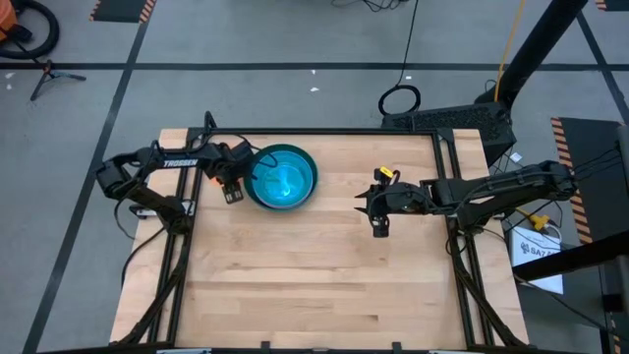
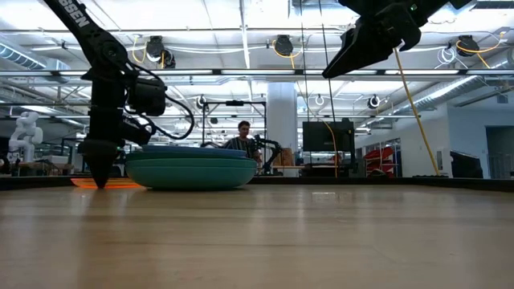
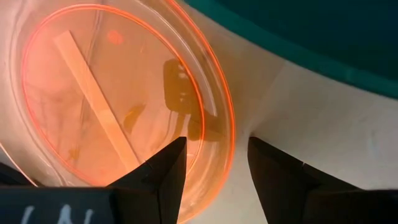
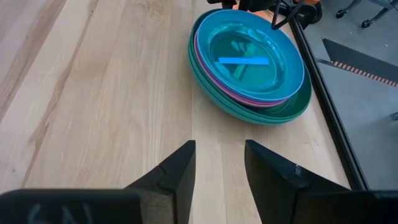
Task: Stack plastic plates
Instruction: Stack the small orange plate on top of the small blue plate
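Observation:
A stack of plastic plates (image 1: 283, 177) stands at the table's far left: a large teal one (image 4: 292, 109) at the bottom, a pink rim (image 4: 205, 68) above it and a blue plate (image 4: 255, 59) on top. Left of the stack, a small clear orange plate (image 3: 112, 93) lies flat on the wood and shows as an orange glow (image 2: 80, 183) in the low view. My left gripper (image 3: 217, 146) points down over it, open. One finger stands inside the plate's rim (image 3: 225, 134) and one outside. My right gripper (image 4: 219, 149) hangs open above the table's right middle (image 1: 379, 224). My left gripper comes at the orange plate from above with its fingers astride the rim (image 3: 225, 134) on the side nearest the stack. Whether either finger touches the plate, I cannot tell. The plate lies flat on the table.
Black frame rails (image 1: 452, 187) run along the table's left and right edges. Bare wood (image 1: 314, 275) fills the middle and near half. A person (image 2: 243, 140) sits in the room beyond the far edge.

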Action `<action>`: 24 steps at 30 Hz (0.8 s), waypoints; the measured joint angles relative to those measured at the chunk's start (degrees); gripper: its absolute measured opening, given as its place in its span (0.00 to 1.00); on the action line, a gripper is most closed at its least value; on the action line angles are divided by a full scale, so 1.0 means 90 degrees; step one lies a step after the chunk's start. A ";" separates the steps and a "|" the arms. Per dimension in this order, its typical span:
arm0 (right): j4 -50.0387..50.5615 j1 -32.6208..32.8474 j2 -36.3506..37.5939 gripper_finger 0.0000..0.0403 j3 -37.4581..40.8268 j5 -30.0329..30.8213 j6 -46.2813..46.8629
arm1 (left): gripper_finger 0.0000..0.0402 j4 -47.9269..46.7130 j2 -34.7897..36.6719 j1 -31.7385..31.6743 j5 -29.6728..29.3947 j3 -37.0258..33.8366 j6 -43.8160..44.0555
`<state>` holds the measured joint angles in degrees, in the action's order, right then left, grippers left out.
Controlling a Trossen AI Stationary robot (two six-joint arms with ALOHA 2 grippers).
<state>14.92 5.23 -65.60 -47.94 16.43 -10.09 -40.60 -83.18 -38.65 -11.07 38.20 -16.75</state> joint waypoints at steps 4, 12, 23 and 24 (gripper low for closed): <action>0.0002 -0.0001 0.0000 0.33 0.0000 0.0000 0.0000 | 0.44 0.0027 0.0000 -0.0008 -0.0061 -0.0002 0.0002; 0.0002 -0.0002 0.0000 0.33 0.0000 0.0000 0.0000 | 0.44 0.0081 0.0000 -0.0174 -0.0143 -0.0005 0.0070; 0.0003 -0.0002 0.0000 0.33 0.0000 0.0000 0.0000 | 0.32 0.0119 -0.0015 -0.0209 -0.0373 -0.0019 0.0030; 0.0004 -0.0002 0.0000 0.33 0.0000 0.0000 0.0000 | 0.30 0.0116 -0.0015 -0.0212 -0.0373 -0.0019 0.0042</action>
<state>14.95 5.21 -65.60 -47.94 16.43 -10.09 -39.55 -83.31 -40.56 -14.44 38.02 -16.38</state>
